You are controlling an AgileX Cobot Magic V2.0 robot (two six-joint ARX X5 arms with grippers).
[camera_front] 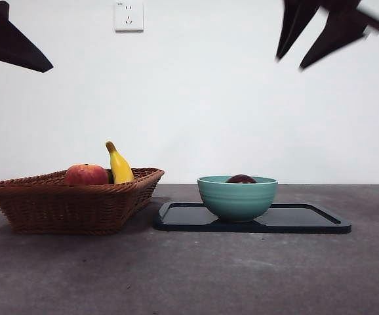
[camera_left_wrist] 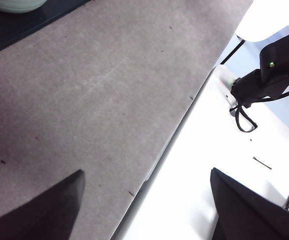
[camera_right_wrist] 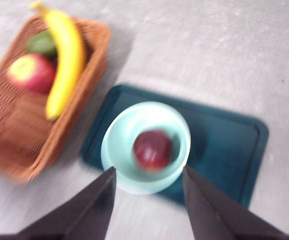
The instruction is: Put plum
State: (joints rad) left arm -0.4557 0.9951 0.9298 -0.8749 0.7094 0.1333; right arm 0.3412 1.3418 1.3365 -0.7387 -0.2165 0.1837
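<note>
Bare grey table [camera_front: 189,275] fills the foreground of the front view, with nothing on it ahead of the tray and the basket; above it the right gripper [camera_right_wrist: 149,172] hangs high and to the right of the bowl, its two black jaws spread apart with empty air between them, holding nothing; in the front view it shows as a blurred dark shape [camera_front: 327,29] at the upper right, well clear of everything on the table.

Below and to the left of that gripper lies the plum [camera_right_wrist: 153,150], dark and glossy, resting inside the green bowl [camera_right_wrist: 119,150]; from the front only its crown [camera_front: 241,178] peeps over the bowl's rim [camera_front: 237,197]; being round, it has no long axis to line up with. The bowl stands on the black tray [camera_front: 307,220], toward the end nearer the basket.

Beside the tray sits the wicker basket [camera_front: 65,203], holding a red apple [camera_front: 86,174], a banana [camera_front: 119,165] and something green [camera_right_wrist: 43,43] that I cannot name.

As I judge it, the placing is done and only a retreat upward is left; the right arm is the nearer one by far; the left gripper [camera_left_wrist: 147,200] waits off by the table's edge, jaws wide and empty.
</note>
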